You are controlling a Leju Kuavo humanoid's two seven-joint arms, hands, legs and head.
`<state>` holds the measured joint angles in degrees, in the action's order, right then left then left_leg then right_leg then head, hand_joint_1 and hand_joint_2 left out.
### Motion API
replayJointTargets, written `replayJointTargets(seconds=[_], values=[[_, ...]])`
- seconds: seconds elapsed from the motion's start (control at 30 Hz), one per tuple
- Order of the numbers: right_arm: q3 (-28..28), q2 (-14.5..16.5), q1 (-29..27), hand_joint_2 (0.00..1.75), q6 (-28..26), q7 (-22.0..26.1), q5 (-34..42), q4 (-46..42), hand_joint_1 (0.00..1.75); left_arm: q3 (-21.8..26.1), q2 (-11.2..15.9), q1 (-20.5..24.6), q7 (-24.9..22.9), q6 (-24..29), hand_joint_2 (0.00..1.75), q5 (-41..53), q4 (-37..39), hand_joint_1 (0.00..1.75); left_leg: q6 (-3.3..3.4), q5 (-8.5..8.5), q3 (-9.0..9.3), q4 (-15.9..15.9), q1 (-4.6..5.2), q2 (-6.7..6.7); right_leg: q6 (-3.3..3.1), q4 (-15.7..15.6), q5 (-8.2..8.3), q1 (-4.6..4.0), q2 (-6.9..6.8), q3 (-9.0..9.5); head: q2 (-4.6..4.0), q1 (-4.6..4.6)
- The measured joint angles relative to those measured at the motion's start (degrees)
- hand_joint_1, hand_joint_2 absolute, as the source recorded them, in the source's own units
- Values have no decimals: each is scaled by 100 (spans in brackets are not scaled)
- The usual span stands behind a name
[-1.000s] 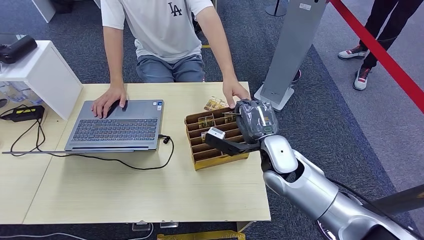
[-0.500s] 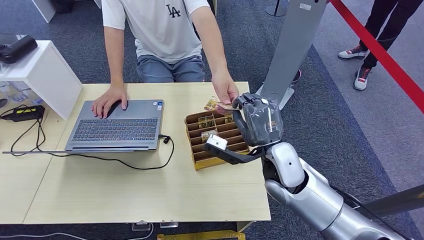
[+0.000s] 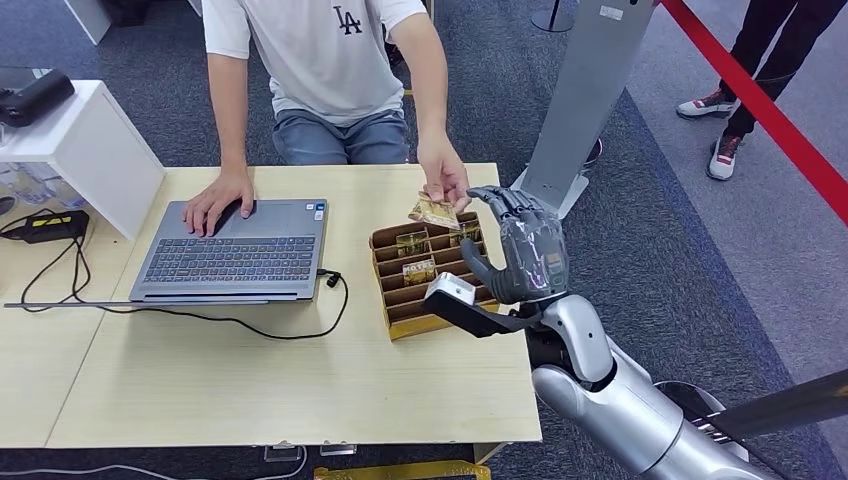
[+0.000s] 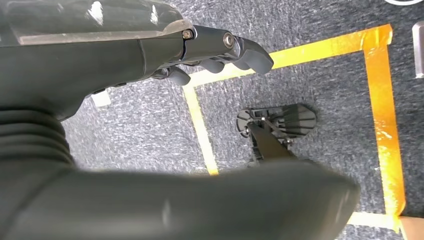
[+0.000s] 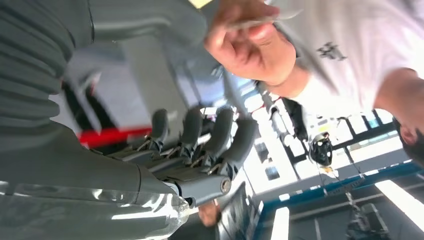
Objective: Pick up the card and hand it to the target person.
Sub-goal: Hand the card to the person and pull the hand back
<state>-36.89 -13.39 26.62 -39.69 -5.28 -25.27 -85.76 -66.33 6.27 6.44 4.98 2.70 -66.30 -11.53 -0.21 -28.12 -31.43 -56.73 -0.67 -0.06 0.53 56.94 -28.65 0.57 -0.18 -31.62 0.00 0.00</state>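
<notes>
The right hand (image 3: pixel 525 250) is raised over the right edge of the worktop (image 3: pixel 300 390), its fingers (image 3: pixel 515 205) spread wide and holding nothing. The card (image 3: pixel 433 211) is just beside the fingertips, apart from them, pinched in the person's hand (image 3: pixel 445 183) above the far end of the brown slotted card box (image 3: pixel 430 275). The person's other hand rests on the laptop (image 3: pixel 235 250). The left hand (image 4: pixel 150 55) hangs over the carpet floor (image 4: pixel 320 65), fingers loosely apart and empty
</notes>
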Motion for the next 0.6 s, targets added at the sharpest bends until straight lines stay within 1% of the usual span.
replayJointTargets(seconds=[0.03, 0.07, 0.1, 0.17, 0.2, 0.4, 0.6], values=[[58, 11, -62, 175, -3, 289, 541, -22, 0, 4, 0, -1, -10, 21, 0, -9, -1, 0, 0, 0, 0, 0, 0, -1, 0, -1, 0, 0, -1, 0, 0, 0], [130, 31, -140, 175, 98, 617, 1336, -67, 0, 11, 1, -1, -21, 45, 0, -23, -2, 0, 0, -1, -2, -1, -1, -2, 0, 1, -1, -1, -2, -1, 0, 0], [130, 1, -184, 175, 293, 815, 2066, -86, 0, 18, 7, -2, -30, 56, 0, -36, -4, 0, 0, -1, -1, -1, -1, -3, 0, 0, -1, -1, -3, 0, 0, 0], [97, -75, -237, 175, 753, 974, 3112, -98, 0, 28, 23, -1, -42, 58, 0, -56, -7, 0, 0, -1, 1, 0, 0, -4, 0, -1, -2, 0, -4, 2, 0, 0], [34, -144, -247, 175, 961, 977, 3475, -84, 0, 33, 33, 0, -54, 59, 0, -67, -9, 0, 0, -1, 1, 0, -1, -4, 0, 0, -2, -1, -3, 2, 0, 0], [-271, -485, -441, 175, 1789, 671, 4724, -161, 0, 51, 60, 0, -137, 98, 0, -119, -18, 0, 1, -3, 3, 0, 0, -8, 1, -1, -4, 0, -8, 5, 0, 0], [-241, -586, -757, 175, 1849, 624, 5032, -8, 0, 82, 52, -1, -183, 137, 0, -162, -24, 0, 2, -1, 5, 1, -1, -13, 1, -5, -4, -1, -12, 10, 0, 0]])
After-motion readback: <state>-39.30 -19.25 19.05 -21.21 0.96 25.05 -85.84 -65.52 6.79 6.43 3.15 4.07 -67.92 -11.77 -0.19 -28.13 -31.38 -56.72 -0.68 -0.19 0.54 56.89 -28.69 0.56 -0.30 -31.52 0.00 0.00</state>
